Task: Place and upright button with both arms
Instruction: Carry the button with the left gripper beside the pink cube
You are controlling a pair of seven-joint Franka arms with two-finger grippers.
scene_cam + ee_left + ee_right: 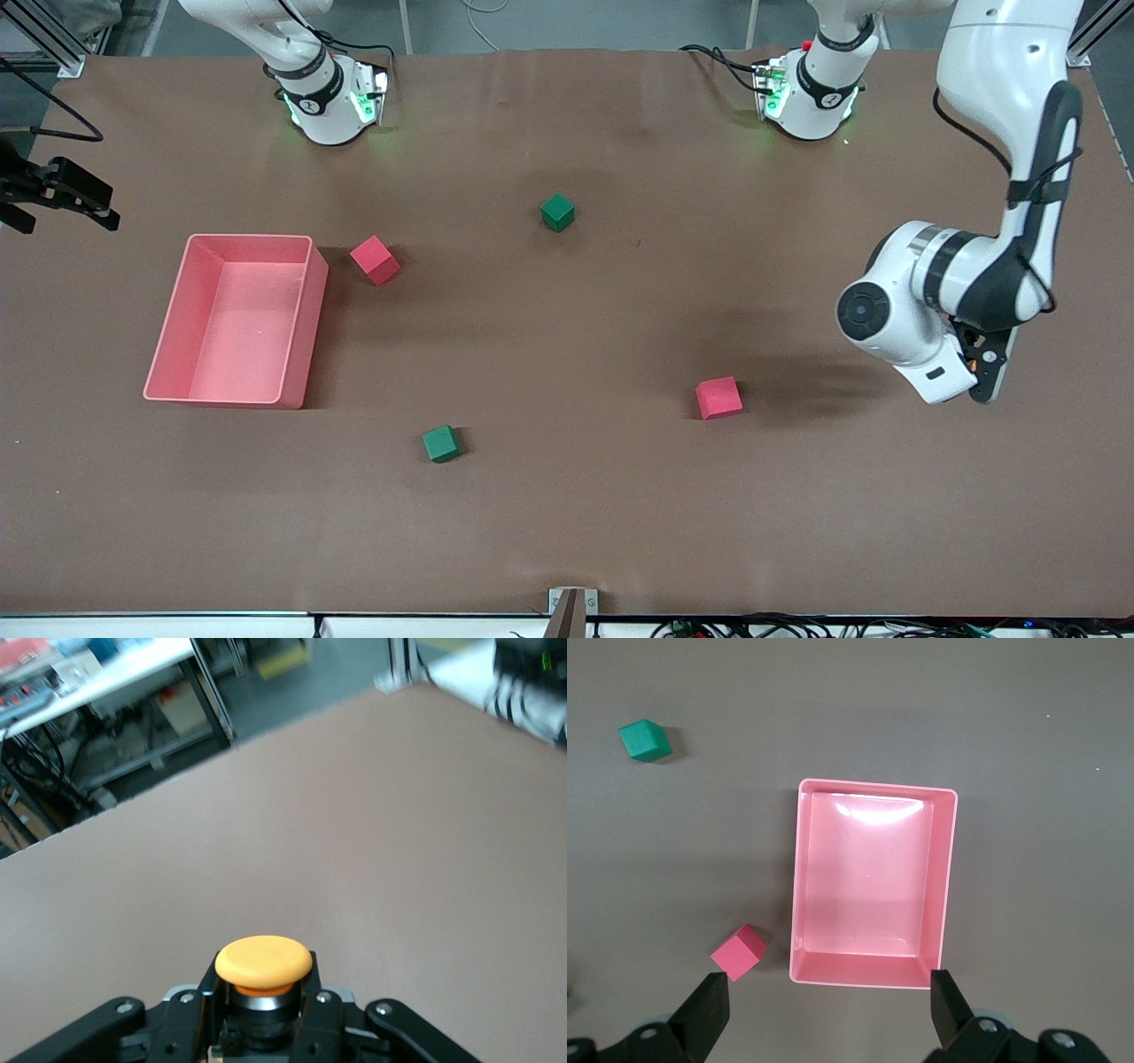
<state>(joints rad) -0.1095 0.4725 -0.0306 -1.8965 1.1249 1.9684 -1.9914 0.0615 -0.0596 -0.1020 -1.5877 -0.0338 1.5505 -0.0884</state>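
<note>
Button (263, 964) sits clamped between the left gripper's (263, 1028) fingers (319, 1014), orange cap facing away from the wrist, dark body pinched on both sides. Left gripper (985, 368) is up in the air over bare brown table (567, 496) at the left arm's end; the front view shows only its black edge under the white wrist, and only a bit of the button's orange cap shows there. Right gripper (824, 1010) hangs high over the pink bin (873, 881), fingers (709, 1010) spread wide and holding nothing; in the front view it shows as a black shape (58, 195) at the right arm's end. Bin (232, 319) is empty, resting on the table. One red cube (374, 259) lies just beside the bin's rim, toward the bases. Second red cube (718, 397) lies near the left gripper's shadow. One green cube (557, 212) lies mid-table toward the bases; the other green cube (441, 443) lies nearer the front camera than the bin.
</note>
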